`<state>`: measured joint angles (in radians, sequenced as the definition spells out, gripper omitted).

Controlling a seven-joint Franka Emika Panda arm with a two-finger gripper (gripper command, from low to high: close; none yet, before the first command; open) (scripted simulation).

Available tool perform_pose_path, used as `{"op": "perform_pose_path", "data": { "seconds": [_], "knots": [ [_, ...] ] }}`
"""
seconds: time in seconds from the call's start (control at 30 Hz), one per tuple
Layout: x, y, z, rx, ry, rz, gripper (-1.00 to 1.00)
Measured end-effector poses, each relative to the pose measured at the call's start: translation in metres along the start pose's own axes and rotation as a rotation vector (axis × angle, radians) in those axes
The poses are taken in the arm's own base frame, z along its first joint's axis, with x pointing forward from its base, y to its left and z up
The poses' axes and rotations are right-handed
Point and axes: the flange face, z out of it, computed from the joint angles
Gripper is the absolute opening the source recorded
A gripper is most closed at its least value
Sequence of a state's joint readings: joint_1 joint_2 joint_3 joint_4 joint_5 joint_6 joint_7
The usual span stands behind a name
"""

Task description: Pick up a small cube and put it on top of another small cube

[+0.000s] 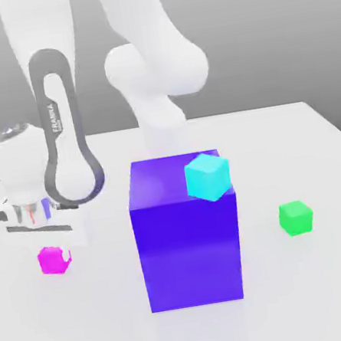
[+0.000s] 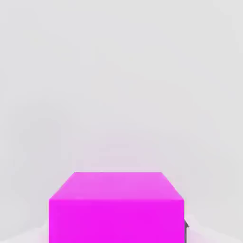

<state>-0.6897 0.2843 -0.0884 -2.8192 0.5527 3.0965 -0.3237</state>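
Down low at the exterior view's left, on the white bench (image 1: 308, 136): the tiny plain magenta-pink cube (image 1: 53, 259), right under the white robot hand. Fingers (image 1: 63, 256) pinched in tight on that pink cube, one white tip seen touching its side. Seen from the hand view too: the pink cube (image 2: 116, 206) big and close, sitting right between the fingers, with a dark bit of finger at its edge. Looks caught, but not lifted, with its bottom on the bench.

Far off at the exterior view's right: the tiny plain bright green cube (image 1: 296, 217), alone on the bench, well apart from the pink one. In between, right in the way: the big shiny purple block (image 1: 187, 233), much taller than both, with a small cyan cube (image 1: 207, 176) sitting on its top near the front edge.

Next, most likely: up first, high enough to clear the purple block and the cyan cube, then across to the exterior view's right, then down onto the green cube. No long side to worry about, same on every side.
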Motion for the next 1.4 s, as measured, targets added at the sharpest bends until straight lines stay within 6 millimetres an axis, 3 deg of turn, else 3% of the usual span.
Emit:
{"op": "perform_pose_path", "data": {
  "seconds": [0.27, 0.53, 0.6, 0.67, 0.73, 0.8, 0.9, 1.03, 1.17, 1.27, 1.4],
  "knots": [
    [0.008, 0.002, -0.035, -0.006, 0.014, -0.005, -1.0],
    [0.001, 0.002, -0.063, 0.0, 0.001, 0.005, -1.0],
    [0.017, -0.003, -0.076, 0.008, 0.04, -0.008, -1.0],
    [0.04, -0.035, -0.095, 0.022, 0.101, -0.096, -1.0],
    [0.052, -0.091, -0.114, 0.047, 0.158, -0.24, -1.0],
    [0.048, -0.148, -0.131, 0.076, 0.198, -0.393, -1.0],
    [0.037, -0.217, -0.156, 0.122, 0.252, -0.576, -1.0],
    [-0.008, -0.31, -0.19, 0.195, 0.31, -0.842, -1.0],
    [-0.113, -0.383, -0.203, 0.253, 0.295, -1.195, -1.0],
    [-0.189, -0.4, -0.199, 0.262, 0.256, -1.427, -1.0],
    [-0.289, -0.389, -0.18, 0.23, 0.177, -1.735, -1.0]
  ]
}}
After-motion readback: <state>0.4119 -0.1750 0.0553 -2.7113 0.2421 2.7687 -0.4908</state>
